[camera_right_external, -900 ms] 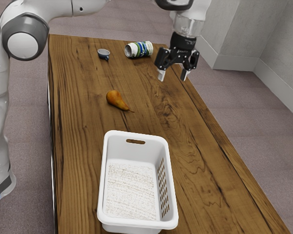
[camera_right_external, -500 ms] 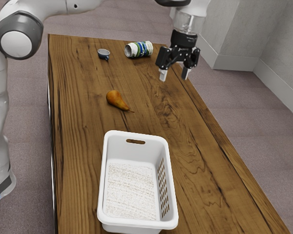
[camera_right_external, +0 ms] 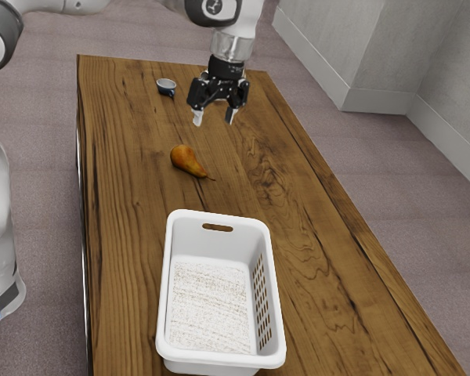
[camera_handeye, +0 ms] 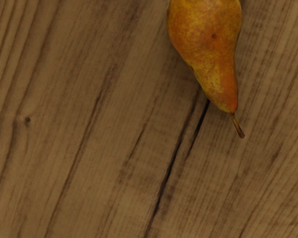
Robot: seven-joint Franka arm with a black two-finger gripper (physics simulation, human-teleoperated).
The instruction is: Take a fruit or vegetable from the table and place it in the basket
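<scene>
My gripper [camera_right_external: 214, 119] hangs in the air above the table, its two fingers apart and nothing between them. An orange-brown pear [camera_right_external: 187, 160] lies on its side on the wood, lower in the exterior view than the gripper and a little toward that view's left. From the wrist camera the pear [camera_handeye: 207, 44] appears with its stem end whole and its round end cut off by the picture's edge. The white basket [camera_right_external: 164, 294] stands at the near part of the table, with a speckled bottom and no fruit inside.
A small blue-and-white cup [camera_right_external: 166, 86] stands near the table's far end. A can [camera_right_external: 207, 76] lies beside it, mostly hidden behind my gripper. The wooden table [camera_right_external: 125, 235] has its long edge toward the exterior view's right.
My gripper has moved toward the exterior view's left, from near the table's long edge to above the middle, and now covers much of the can. Pear, cup and basket have stayed put.
</scene>
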